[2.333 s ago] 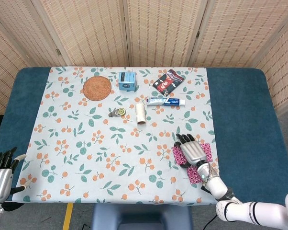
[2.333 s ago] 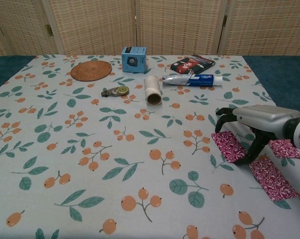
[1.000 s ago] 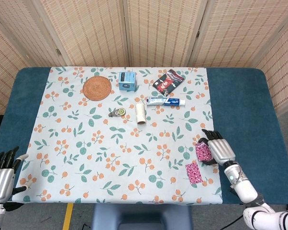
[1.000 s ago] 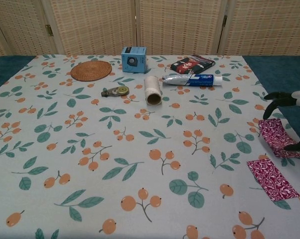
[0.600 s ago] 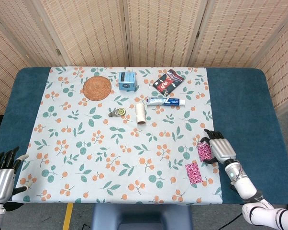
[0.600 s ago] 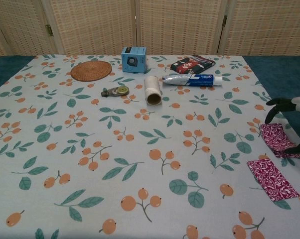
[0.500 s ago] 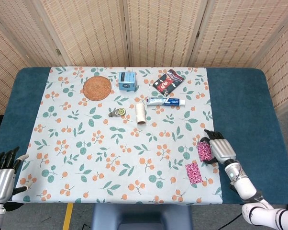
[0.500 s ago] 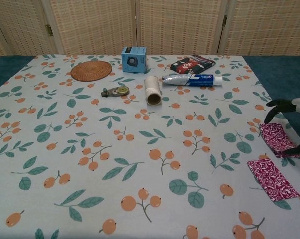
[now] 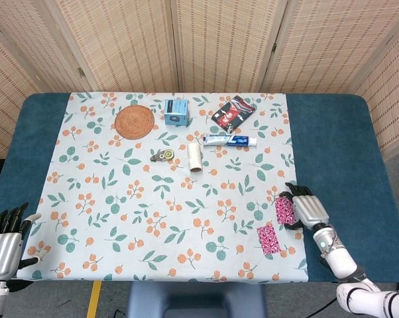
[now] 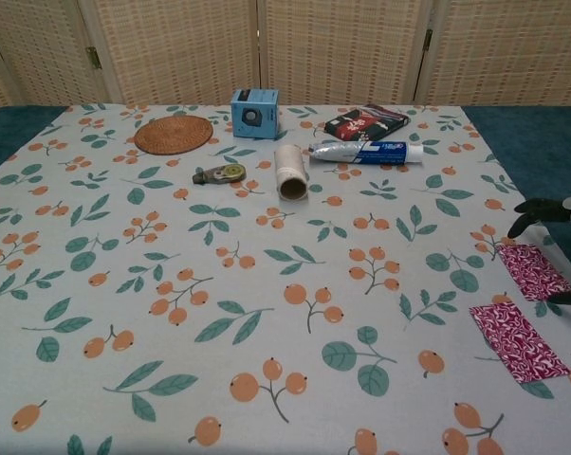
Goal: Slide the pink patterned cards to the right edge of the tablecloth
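Woven bamboo screens back a blue tabletop (image 9: 332, 142) under a leaf-and-berry tablecloth (image 9: 120, 199), where two pink patterned cards (image 9: 284, 210) (image 9: 268, 239) lie near its right edge. The robot's right hand (image 9: 307, 211), fingers spread and holding nothing, rests beside the upper card; the left hand (image 9: 2, 246) waits open at the near-left corner. Finishing well likely means pressing flat fingertips on each card and dragging evenly to the hem without buckling it.

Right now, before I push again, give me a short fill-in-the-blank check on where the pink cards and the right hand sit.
1. The number of pink patterned cards lying on the tablecloth is ____.
2. The right hand rests beside the farther card, at the tablecloth's ____ edge.
3. The nearer card lies apart from the hand, closer to the ____ edge of the table.
4. The cardboard tube lies just below the ____.

Missing words: two; right; front; toothpaste tube
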Controlling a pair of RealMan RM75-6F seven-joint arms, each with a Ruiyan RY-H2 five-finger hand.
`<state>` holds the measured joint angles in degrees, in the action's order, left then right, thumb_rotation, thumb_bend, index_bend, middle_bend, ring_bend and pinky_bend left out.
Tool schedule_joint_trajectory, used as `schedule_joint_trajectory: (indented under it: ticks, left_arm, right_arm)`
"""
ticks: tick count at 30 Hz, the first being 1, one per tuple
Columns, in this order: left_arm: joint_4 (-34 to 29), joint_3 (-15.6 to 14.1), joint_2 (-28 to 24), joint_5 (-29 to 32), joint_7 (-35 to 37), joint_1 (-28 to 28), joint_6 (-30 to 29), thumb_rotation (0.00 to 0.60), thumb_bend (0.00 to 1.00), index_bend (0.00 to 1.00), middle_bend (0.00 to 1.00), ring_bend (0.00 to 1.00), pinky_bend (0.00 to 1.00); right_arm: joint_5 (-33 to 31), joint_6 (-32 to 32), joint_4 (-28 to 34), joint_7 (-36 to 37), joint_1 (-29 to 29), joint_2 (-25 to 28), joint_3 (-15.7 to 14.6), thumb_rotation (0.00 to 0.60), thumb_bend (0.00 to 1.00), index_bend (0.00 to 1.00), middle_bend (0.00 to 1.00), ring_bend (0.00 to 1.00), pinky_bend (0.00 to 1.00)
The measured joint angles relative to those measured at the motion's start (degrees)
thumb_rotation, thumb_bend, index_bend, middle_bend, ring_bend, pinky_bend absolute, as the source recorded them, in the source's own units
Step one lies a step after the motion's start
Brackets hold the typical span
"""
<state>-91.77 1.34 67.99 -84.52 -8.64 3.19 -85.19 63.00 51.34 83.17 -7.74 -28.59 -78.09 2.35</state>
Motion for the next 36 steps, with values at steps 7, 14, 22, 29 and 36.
schedule_joint_trajectory:
  ticks: [7, 14, 22, 29, 36]
  left_arm:
    - [0.09, 0.02, -0.07, 0.19, 0.15, -0.08, -0.01, 0.600, 0.17, 0.26, 0.06, 0.09, 0.00]
    - [0.12, 0.05, 0.05, 0.07, 0.06, 0.14, 0.21, 0.600, 0.17, 0.26, 0.06, 0.09, 0.00]
    - [0.32, -0.17, 0.21, -0.38, 0.36, 0.21, 0.24, 0.600, 0.17, 0.26, 0.06, 0.09, 0.00]
    - [0.72, -0.28, 0.12, -0.33, 0.99, 0.01, 0.12, 0.600, 0.17, 0.26, 0.06, 0.09, 0.00]
    - [1.08, -0.42, 0.31, -0.35, 1.17, 0.03, 0.35, 0.600, 0.17, 0.26, 0.06, 0.09, 0.00]
  right_arm:
    - [3.74, 2.42, 4.58, 0.10, 1.01, 1.62, -0.67, 0.590, 0.21, 0.20, 0.06, 0.00, 0.00]
    - [11.73, 6.38, 11.50, -0.48, 3.46, 4.76, -4.17, 0.590, 0.21, 0.20, 0.06, 0.00, 0.00]
    - [15.16, 6.00, 12.70, -2.38, 4.93, 3.91, -7.54, 0.590, 0.21, 0.20, 0.06, 0.00, 0.00]
    - [14.61, 4.99, 11.56, -3.90, 5.06, 2.34, -7.61, 0.591, 0.21, 0.20, 0.06, 0.00, 0.00]
    - [14.00, 4.70, 11.54, -4.74, 5.23, 2.28, -7.41, 0.590, 0.21, 0.20, 0.06, 0.00, 0.00]
